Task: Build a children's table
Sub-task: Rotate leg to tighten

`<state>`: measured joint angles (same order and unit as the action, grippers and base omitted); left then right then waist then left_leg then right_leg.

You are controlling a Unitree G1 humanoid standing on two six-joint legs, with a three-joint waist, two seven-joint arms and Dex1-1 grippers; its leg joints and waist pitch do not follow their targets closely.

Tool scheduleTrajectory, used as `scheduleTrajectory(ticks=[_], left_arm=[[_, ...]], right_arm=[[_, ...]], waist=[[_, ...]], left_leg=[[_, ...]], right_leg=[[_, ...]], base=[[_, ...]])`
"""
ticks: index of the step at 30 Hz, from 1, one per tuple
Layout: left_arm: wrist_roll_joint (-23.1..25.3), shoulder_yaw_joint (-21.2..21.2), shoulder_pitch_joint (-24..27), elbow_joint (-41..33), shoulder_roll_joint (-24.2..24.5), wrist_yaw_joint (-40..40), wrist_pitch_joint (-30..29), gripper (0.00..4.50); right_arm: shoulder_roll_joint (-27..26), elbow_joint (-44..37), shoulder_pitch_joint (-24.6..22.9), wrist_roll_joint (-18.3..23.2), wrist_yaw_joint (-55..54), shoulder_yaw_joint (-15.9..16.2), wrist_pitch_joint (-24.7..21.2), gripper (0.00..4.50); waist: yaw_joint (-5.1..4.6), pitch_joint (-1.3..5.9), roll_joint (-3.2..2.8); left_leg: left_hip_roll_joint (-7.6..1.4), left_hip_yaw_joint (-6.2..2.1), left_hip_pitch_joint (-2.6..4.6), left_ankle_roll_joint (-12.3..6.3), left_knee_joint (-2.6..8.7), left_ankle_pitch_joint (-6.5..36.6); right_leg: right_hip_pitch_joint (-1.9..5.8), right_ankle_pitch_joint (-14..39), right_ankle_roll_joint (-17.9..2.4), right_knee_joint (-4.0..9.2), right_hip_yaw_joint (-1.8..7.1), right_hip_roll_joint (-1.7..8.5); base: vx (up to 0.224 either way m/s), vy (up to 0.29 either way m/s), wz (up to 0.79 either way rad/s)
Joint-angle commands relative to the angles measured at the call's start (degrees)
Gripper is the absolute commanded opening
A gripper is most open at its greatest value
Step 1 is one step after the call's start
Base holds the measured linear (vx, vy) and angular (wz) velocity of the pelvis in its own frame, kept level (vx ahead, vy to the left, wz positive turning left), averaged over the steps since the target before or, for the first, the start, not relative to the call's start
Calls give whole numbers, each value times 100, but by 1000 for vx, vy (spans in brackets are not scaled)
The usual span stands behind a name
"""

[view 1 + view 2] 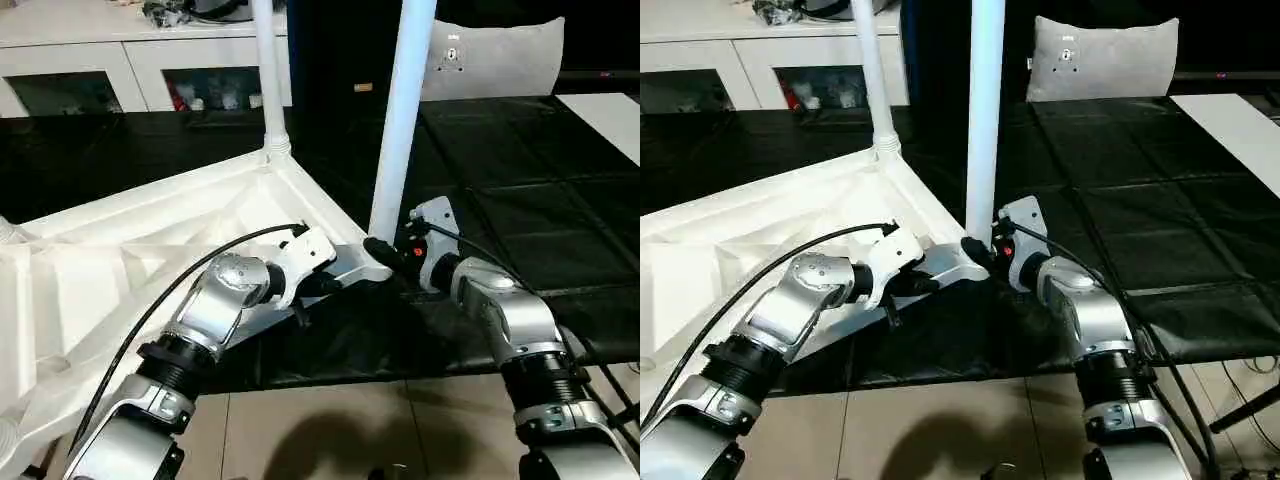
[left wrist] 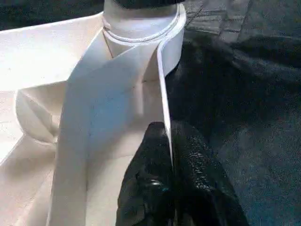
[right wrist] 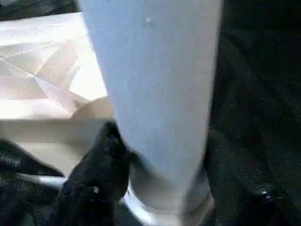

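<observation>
- The children's table top (image 1: 130, 250) lies upside down on a raised table covered in black sheeting, ribbed underside facing up. Its near corner juts toward the robot, and its left part runs out past the sheeting's edge over the tiled floor (image 1: 330, 430).
- Two white legs stand upright in corner sockets: the far leg (image 1: 267, 70) at the far corner, the near leg (image 1: 400, 120) at the near corner socket (image 2: 141, 28).
- The left gripper (image 2: 170, 155) is clamped tight on the thin side wall (image 2: 164, 84) of the top, just short of the near corner; in the left wrist view one black finger (image 2: 146, 183) lies inside the wall and the other outside.
- The right gripper (image 3: 164, 188) straddles the base of the near leg where it enters the socket. One finger (image 3: 101, 165) presses against the leg's side; the other sits at the far side, dark and hard to read, so contact there appears likely but is not certain. The jaws stand about half spread, taken up by the leg's width.
- Both grippers work at the same corner, close together but on separate parts.
- Open sheeting lies to the right of and beyond the near corner. A white panel (image 1: 610, 115) lies at the right edge of the sheeting, well apart from the children's table.
- A white cabinet (image 1: 120, 65) with glass doors stands along the far left, and a grey cushion (image 1: 500, 60) leans at the back.
</observation>
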<state>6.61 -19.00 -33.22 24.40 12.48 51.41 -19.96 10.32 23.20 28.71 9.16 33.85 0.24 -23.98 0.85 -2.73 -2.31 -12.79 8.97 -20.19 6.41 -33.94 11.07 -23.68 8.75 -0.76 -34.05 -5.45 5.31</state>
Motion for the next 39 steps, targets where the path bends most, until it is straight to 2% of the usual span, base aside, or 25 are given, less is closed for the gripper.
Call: scheduleTrajectory(ticks=[1, 3, 4, 5, 6, 8, 9, 11, 13, 15, 17, 20, 25, 26, 27, 28, 29, 32, 33, 39], left_arm=[[3, -265, -26, -177, 27, 328, 320, 0], [19, -273, -38, -96, 153, 423, 453, 0], [15, -273, -40, -80, 187, 452, 479, 0], [-3, -270, -59, -2, 275, 581, 576, 0], [-16, -268, -71, 46, 334, 669, 636, 0], [-9, -280, -94, 122, 421, 775, 733, 0], [5, -317, -134, 269, 587, 987, 966, 0], [15, -347, -152, 338, 675, 1112, 1106, 0], [41, -408, -181, 431, 813, 1319, 1284, 0], [63, -481, -222, 543, 946, 1520, 1563, 0], [14, -583, -256, 652, 1106, 1953, 2080, 0], [-14, -666, -273, 695, 1201, 2285, 2324, 0], [-132, -787, -270, 641, 1261, 2731, 2583, 0], [-153, -808, -274, 620, 1257, 2804, 2614, 0], [-173, -841, -268, 566, 1252, 2874, 2636, 0], [-183, -858, -268, 549, 1242, 2914, 2665, 0], [-191, -877, -266, 529, 1232, 2947, 2702, 0], [-206, -893, -267, 526, 1219, 2976, 2746, 0], [-219, -895, -268, 540, 1192, 3021, 2805, 0], [-244, -890, -260, 561, 1147, 3100, 2900, 0]], right_arm=[[49, -71, -50, 106, 195, 98, 97, 290], [251, -106, -137, 66, 432, 200, 250, 303], [296, -120, -159, 69, 491, 218, 264, 312], [446, -203, -233, 130, 728, 211, 315, 323], [544, -259, -283, 170, 894, 199, 352, 342], [668, -315, -334, 229, 1105, 151, 412, 348], [938, -461, -454, 352, 1632, 126, 477, 356], [1089, -538, -515, 391, 1900, 152, 502, 367], [1320, -644, -594, 445, 2289, 212, 530, 398], [1528, -677, -634, 471, 2610, 279, 664, 398], [1803, -693, -646, 551, 3150, 378, 794, 398], [1973, -693, -629, 638, 3532, 452, 794, 398], [2132, -568, -559, 574, 3967, 653, 849, 354], [2150, -567, -546, 597, 4095, 706, 810, 345], [2136, -603, -542, 624, 4189, 763, 777, 334], [2106, -635, -540, 658, 4257, 797, 757, 326], [2075, -666, -541, 691, 4310, 827, 737, 317], [2047, -693, -541, 718, 4362, 867, 732, 309], [2008, -719, -547, 740, 4450, 948, 709, 295], [1937, -707, -552, 757, 4600, 1112, 685, 234]], waist=[[44, 391, 36], [100, 392, 35], [138, 390, -17], [162, 399, 29], [188, 400, 23], [201, 403, 15], [236, 403, 27], [243, 399, 36], [252, 387, 39], [254, 379, 38], [259, 378, 47], [275, 382, 36], [349, 390, 51], [357, 392, 72], [401, 394, 75], [409, 392, 71], [416, 391, 97], [422, 389, 87], [423, 386, 106], [459, 398, 88]], left_leg=[[70, 91, -46, -370, 367, 1138], [62, 92, -43, -357, 369, 1117], [49, 101, -10, -350, 369, 1160], [57, 102, -32, -346, 368, 1118], [53, 94, -42, -356, 374, 1059], [53, 95, -40, -373, 369, 1047], [57, 100, -40, -415, 361, 1061], [62, 94, -58, -448, 362, 1047], [63, 101, -52, -467, 365, 1108], [57, 99, -41, -423, 370, 1193], [62, 100, -41, -436, 370, 1245], [39, 99, -26, -465, 371, 1246], [11, 107, -24, -459, 371, 1127], [11, 115, -24, -467, 366, 1114], [3, 114, -25, -470, 367, 1081], [-1, 115, -19, -467, 370, 1091], [7, 119, -28, -463, 366, 1070], [7, 113, -32, -438, 371, 1044], [15, 115, -33, -429, 371, 1050], [-3, 111, -27, -430, 373, 993]], right_leg=[[361, 1912, -1006, 465, 187, 175], [365, 1875, -987, 457, 192, 183], [340, 1781, -1005, 469, 202, 180], [370, 1608, -1058, 432, 205, 175], [382, 1518, -1078, 414, 208, 184], [386, 1504, -1091, 411, 208, 189], [393, 1508, -1067, 417, 211, 188], [405, 1512, -1058, 415, 203, 184], [403, 1685, -1004, 434, 203, 188], [384, 1972, -947, 457, 196, 199], [383, 2109, -899, 480, 191, 194], [370, 2006, -965, 467, 193, 189], [368, 1778, -1123, 416, 208, 203], [368, 1759, -1131, 416, 213, 204], [371, 1742, -1146, 397, 217, 211], [366, 1753, -1139, 398, 217, 211], [373, 1785, -1112, 405, 217, 213], [371, 1839, -1071, 404, 216, 213], [372, 1935, -1021, 416, 213, 211], [363, 1790, -1065, 395, 220, 214]], base=[[0, 0, 0], [0, 0, 0], [0, 0, 0], [0, 0, 0], [0, 0, 0], [0, 0, 0], [0, 0, 0], [0, 0, 0], [0, 0, 0], [0, 0, 0], [0, 0, 0], [0, 0, 0], [0, 0, 0], [0, 0, 0], [0, 0, 0], [0, 0, 0], [0, 0, 0], [0, 0, 0], [0, 0, 0], [0, 0, 0]])
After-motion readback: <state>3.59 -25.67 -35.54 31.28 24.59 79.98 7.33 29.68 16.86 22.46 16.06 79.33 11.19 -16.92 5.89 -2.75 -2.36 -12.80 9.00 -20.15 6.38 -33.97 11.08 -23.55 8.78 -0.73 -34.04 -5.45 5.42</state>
